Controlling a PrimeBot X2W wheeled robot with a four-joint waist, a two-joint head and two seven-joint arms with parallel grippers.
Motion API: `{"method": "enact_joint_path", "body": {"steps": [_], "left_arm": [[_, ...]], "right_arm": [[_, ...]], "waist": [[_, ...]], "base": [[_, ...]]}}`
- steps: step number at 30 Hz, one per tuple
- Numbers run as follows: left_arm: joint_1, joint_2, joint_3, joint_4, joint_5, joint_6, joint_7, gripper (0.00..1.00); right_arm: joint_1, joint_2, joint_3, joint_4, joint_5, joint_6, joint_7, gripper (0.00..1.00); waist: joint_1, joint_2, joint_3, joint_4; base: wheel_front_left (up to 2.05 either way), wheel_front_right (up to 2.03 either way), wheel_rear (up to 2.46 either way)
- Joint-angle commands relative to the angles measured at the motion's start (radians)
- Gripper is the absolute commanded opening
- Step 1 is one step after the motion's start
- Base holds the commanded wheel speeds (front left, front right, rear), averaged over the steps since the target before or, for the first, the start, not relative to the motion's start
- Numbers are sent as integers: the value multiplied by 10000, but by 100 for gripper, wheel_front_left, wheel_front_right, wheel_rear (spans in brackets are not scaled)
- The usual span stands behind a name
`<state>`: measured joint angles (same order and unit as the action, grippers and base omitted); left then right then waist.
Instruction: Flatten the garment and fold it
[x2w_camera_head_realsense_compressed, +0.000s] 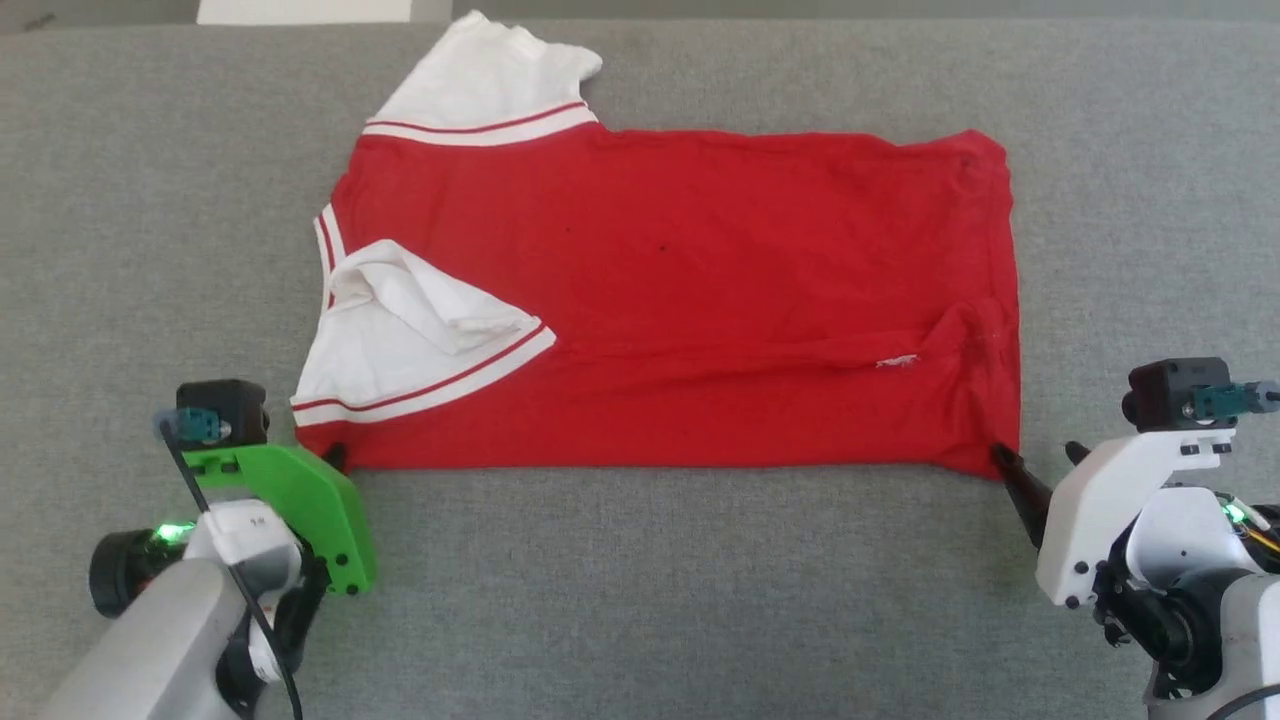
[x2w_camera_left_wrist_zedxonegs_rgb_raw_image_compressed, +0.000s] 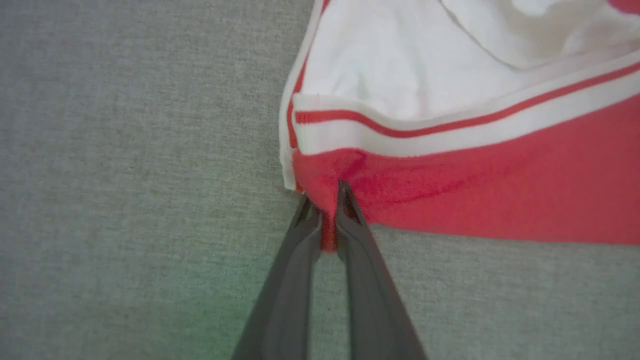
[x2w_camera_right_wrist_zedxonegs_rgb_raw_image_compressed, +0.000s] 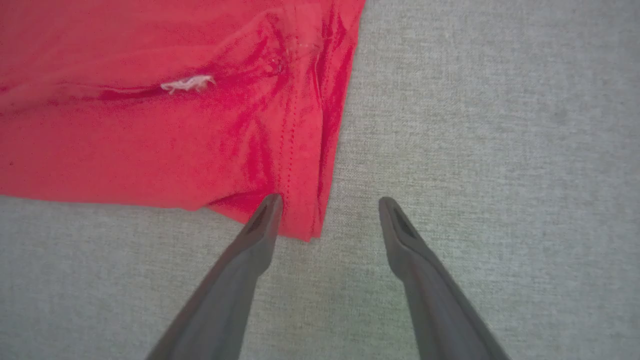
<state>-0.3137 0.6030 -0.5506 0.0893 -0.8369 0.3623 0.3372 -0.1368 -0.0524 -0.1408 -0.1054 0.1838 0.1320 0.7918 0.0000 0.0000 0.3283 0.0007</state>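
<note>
Head view: the garment (x2w_camera_head_realsense_compressed: 680, 300) lies spread on the grey cloth surface (x2w_camera_head_realsense_compressed: 640, 580), neck end at 9 o'clock, hem at 3. The body is mostly flat, so you can call flattening near done. The near sleeve (x2w_camera_head_realsense_compressed: 420, 340) is turned in and rumpled, the far sleeve (x2w_camera_head_realsense_compressed: 480, 80) juts out at 11, and a ridge (x2w_camera_head_realsense_compressed: 760, 350) runs along the near side. Folding proper looks mostly left. Your left gripper (x2w_camera_head_realsense_compressed: 335, 458) sits at the near corner at 7 o'clock, your right gripper (x2w_camera_head_realsense_compressed: 1037, 455) at the hem corner (x2w_camera_head_realsense_compressed: 985, 462) at 4.

Left wrist view: you get the grip, which the head view blocks. The fingers (x2w_camera_left_wrist_zedxonegs_rgb_raw_image_compressed: 350, 215) are clenched on a pinch of red fabric just under the sleeve trim (x2w_camera_left_wrist_zedxonegs_rgb_raw_image_compressed: 450, 130).

Right wrist view: jaws spread wide, nothing held. The hem corner lies between them, with one fingertip (x2w_camera_right_wrist_zedxonegs_rgb_raw_image_compressed: 270, 207) touching its edge. A white scrap (x2w_camera_right_wrist_zedxonegs_rgb_raw_image_compressed: 187, 84) sits at 11.
</note>
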Motion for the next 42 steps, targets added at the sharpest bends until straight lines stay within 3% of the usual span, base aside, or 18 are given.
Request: {"method": "enact_joint_path", "body": {"steps": [1, 15, 16, 17, 18, 28, 31, 35, 42], "left_arm": [[332, -243, -152, 129, -46, -98, -104, 0], [621, -45, -183, -1500, 431, 203, -687, 0], [616, -41, -201, -1520, 452, 186, -709, 0], [608, -38, -215, -1521, 465, 167, -721, 0], [591, -32, -237, -1508, 478, 132, -731, 0], [734, 194, -367, -992, 372, -274, -714, 0], [950, 360, -393, -948, 291, -346, -644, 0], [1589, 735, -640, -1044, 117, -502, -295, 0], [2379, 840, -941, -1167, -271, -507, 160, 0]], "right_arm": [[-71, 21, -47, 90, -77, -13, 1, 100], [-841, 22, -72, 1978, -312, -13, 472, 100], [-887, 22, -66, 2133, -280, -13, 476, 73], [-927, 22, -70, 2232, -269, -13, 446, 31], [-973, 22, -83, 2332, -269, -13, 391, 0], [-924, 22, -417, 2065, -391, -13, 252, 0], [-647, -36, -457, 1628, -105, -13, 641, 0], [288, -653, -464, 596, 402, -13, 1581, 0], [1477, -1045, -558, -135, 830, -13, 2400, 0]], "waist": [[0, 0, -282, 163], [0, 0, -359, 611], [0, 0, -328, 625], [0, 0, -308, 634], [0, 0, -292, 641], [0, 0, -963, 433], [0, 0, -1345, 368], [0, 0, -1938, 310], [0, 0, -2099, 309]], "base": [[0, 0, 0], [0, 0, 0], [0, 0, 0], [0, 0, 0], [0, 0, 0], [0, 0, 0], [0, 0, 0], [0, 0, 0], [0, 0, 0]]}}
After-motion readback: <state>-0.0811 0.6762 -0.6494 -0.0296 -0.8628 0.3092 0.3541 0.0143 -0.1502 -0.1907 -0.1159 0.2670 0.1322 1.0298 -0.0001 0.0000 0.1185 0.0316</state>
